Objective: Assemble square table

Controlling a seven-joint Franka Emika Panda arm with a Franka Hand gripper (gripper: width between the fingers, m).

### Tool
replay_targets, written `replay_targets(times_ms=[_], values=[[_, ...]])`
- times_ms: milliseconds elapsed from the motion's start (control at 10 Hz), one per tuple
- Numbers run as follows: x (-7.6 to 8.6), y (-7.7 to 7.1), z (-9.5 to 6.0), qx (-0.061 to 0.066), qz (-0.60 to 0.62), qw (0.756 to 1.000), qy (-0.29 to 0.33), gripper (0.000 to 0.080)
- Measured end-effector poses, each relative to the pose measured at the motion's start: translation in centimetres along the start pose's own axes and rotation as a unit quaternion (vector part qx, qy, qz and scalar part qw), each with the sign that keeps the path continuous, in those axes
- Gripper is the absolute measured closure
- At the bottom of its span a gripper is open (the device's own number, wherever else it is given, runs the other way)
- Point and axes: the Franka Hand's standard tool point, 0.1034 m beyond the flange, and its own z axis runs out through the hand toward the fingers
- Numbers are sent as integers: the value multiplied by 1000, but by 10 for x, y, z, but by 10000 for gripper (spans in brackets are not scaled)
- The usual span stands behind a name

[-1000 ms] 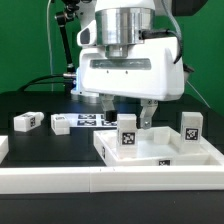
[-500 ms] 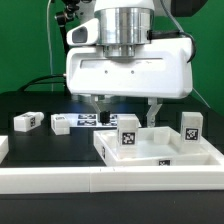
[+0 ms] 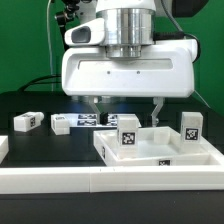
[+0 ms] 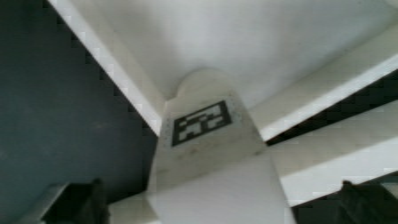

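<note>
Hovering empty with jaws spread wide, the tool (image 3: 127, 107) hangs over an upright leg (image 3: 127, 133) standing in the tabletop (image 3: 140, 158) directly below. A second leg (image 3: 191, 127) stands beside one finger; a third leg (image 3: 25, 121) and fourth leg (image 3: 60, 124) lie on the desk (image 3: 40, 145), well off past the other. Two already stand in the tabletop, so about half of the assembly seems left
</note>
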Motion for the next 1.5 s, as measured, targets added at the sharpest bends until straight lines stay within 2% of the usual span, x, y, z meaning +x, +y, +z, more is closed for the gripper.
replay_targets(times_ms=[200,600,800,900,1000,1300,1500], values=[[-1,-1,0,-7,-59,998,0,151],[1,3,0,-12,-155,988,-1,151],[1,4,0,-13,-154,988,-1,414],[1,3,0,-12,-146,989,-1,414],[1,3,0,-12,-136,991,-1,509],[1,3,0,-12,-49,999,1,509],[1,7,-1,-7,35,999,3,509]])
